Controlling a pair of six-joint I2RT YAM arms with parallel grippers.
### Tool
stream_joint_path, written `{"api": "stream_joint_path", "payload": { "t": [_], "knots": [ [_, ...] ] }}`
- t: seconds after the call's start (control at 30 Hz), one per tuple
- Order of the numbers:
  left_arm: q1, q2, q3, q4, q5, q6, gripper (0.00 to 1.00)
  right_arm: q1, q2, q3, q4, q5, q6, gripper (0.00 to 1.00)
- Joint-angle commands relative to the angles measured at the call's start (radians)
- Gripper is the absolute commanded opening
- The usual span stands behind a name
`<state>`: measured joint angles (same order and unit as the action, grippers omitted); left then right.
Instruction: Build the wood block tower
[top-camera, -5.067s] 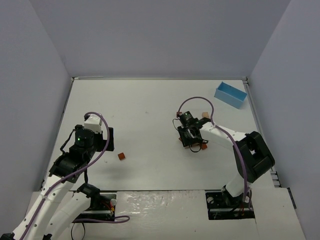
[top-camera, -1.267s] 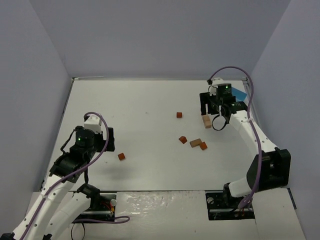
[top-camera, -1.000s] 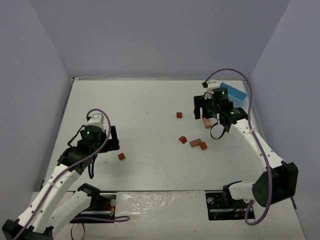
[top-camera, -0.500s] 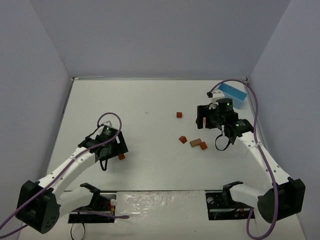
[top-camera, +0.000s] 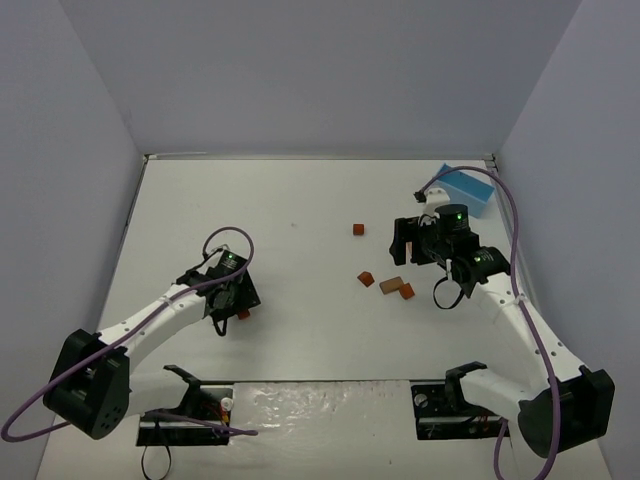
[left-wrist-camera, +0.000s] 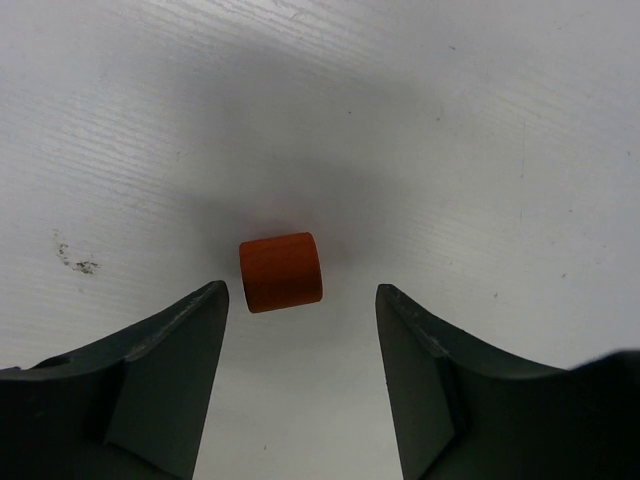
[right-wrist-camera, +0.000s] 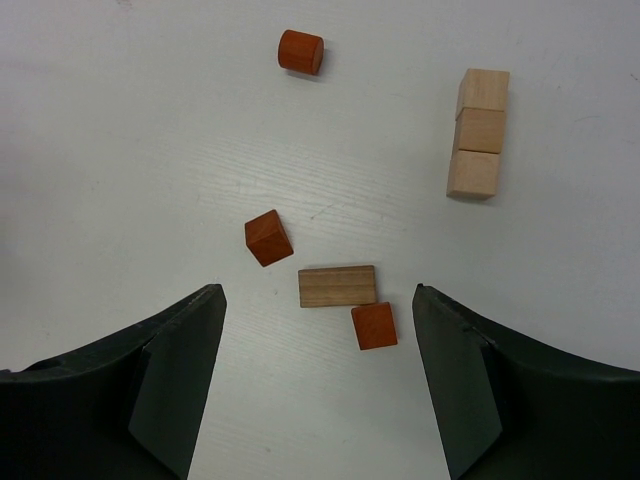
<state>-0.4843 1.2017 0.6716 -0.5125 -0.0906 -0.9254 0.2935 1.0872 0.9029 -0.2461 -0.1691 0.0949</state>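
Left end effector (left-wrist-camera: 301, 305) apart, orange cylinder (left-wrist-camera: 281, 271) just off its tips, white table (left-wrist-camera: 450, 120) all round; right end effector (right-wrist-camera: 318, 300) apart too.

We take this for a robotics lab cell, though we see little beyond it: a white table (top-camera: 300, 190) boxed in by plain pale walls (top-camera: 320, 80), a left arm (top-camera: 160, 315) and right arm (top-camera: 525, 322) bolted on, trailing purple cables (top-camera: 510, 215).

The white table (top-camera: 300, 200) bears five scattered blocks (right-wrist-camera: 338, 286), three tan cubes (right-wrist-camera: 478, 133) in line, and a blue box (top-camera: 467, 189).
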Motion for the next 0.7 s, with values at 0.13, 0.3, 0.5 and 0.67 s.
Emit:
{"api": "stream_joint_path", "payload": {
  "t": [0.13,0.3,0.5,0.67],
  "knots": [
    [-0.004,0.038,0.001,0.06,-0.036,-0.041,0.52,-0.002,-0.051,-0.028,0.038,-0.034,0.02,0.73],
    [-0.004,0.053,-0.003,0.059,-0.036,-0.049,0.43,-0.002,-0.057,-0.037,0.038,-0.042,0.022,0.73],
    [-0.004,0.048,-0.003,0.061,-0.03,-0.052,0.17,-0.002,-0.053,-0.038,0.036,-0.07,0.016,0.73],
    [-0.004,-0.001,0.006,0.108,0.007,-0.022,0.0,-0.001,-0.049,-0.01,0.046,-0.193,-0.014,0.72]
  ]
}}
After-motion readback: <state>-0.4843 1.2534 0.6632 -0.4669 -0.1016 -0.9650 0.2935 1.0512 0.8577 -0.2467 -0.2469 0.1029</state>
